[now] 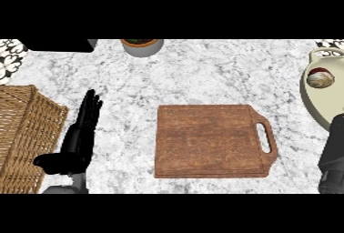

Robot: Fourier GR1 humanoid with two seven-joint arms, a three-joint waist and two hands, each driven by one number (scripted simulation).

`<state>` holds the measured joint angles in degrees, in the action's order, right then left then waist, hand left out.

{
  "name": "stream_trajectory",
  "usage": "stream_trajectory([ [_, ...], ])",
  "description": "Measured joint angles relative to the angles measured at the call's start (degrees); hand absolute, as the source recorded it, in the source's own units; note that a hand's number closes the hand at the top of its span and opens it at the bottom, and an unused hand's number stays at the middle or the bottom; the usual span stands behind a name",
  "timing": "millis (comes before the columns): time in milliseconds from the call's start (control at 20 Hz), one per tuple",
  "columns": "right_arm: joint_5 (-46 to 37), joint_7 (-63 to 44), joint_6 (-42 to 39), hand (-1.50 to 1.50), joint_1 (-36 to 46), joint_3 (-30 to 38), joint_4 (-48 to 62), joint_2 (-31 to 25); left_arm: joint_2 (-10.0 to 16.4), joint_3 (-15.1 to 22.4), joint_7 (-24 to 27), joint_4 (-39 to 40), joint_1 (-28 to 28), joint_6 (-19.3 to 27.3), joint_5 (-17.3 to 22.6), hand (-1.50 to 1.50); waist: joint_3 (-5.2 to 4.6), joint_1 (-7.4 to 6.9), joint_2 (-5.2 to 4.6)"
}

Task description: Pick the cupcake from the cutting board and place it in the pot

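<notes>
And here's the picture: the cutting board point(208, 141) sits bare in the middle of the marble counter point(215, 73), nothing on its wood at all, and the cupcake point(321, 78) is over in the cream pot point(306, 93) at the view's right edge, lying on the pot's pale inside near its far end, pale frosting with a touch of red showing. So by my reading the carry and the drop look done; what may remain is only for the arm to get clear. The right hand point(334, 150) shows as a dark shape at the right edge, nearer the robot than the cupcake and apart from it, overlapping the pot's near end; it is cut off by the frame, so I cannot tell how it is set. The left hand point(77, 141) rests released, fingers straight and pointing away, just beside the wicker basket point(23, 132) and well apart from the pot
</notes>
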<state>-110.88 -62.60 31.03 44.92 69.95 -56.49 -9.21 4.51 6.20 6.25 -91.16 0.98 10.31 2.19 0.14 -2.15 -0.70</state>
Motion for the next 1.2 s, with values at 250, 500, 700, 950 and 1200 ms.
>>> stream_trajectory([
  [250, -0.21, 2.71, 14.37, -1.5, -0.58, 0.04, -7.51, 2.77, 0.17, -0.2, 0.24, 0.4, 0.02, -0.22, 0.05, 0.0, -0.07, 0.24, 0.08],
  [500, -0.07, 1.0, 26.02, -1.5, -2.74, 1.74, -11.95, 7.19, -0.21, -0.25, 0.01, 0.82, 0.64, 0.1, -0.09, 0.0, -0.09, 0.58, 0.23],
  [700, -1.73, -0.89, 32.47, -1.5, -4.74, 2.37, -12.41, 8.6, -0.56, 0.23, -0.3, 1.04, 1.14, 0.44, -0.74, 0.0, -0.11, 0.4, 0.39],
  [950, -2.83, -3.3, 36.54, -1.5, -7.97, 0.65, -13.62, 9.18, 0.23, -0.5, -0.6, 0.54, 0.55, -0.44, -0.08, 0.0, -0.16, 0.35, 0.71],
  [1200, -2.01, -4.42, 38.73, -1.5, -12.03, -2.48, -15.18, 9.23, -0.02, -0.65, -0.89, 0.73, 0.74, -0.22, -0.17, 0.0, -0.19, 0.53, 0.98],
])
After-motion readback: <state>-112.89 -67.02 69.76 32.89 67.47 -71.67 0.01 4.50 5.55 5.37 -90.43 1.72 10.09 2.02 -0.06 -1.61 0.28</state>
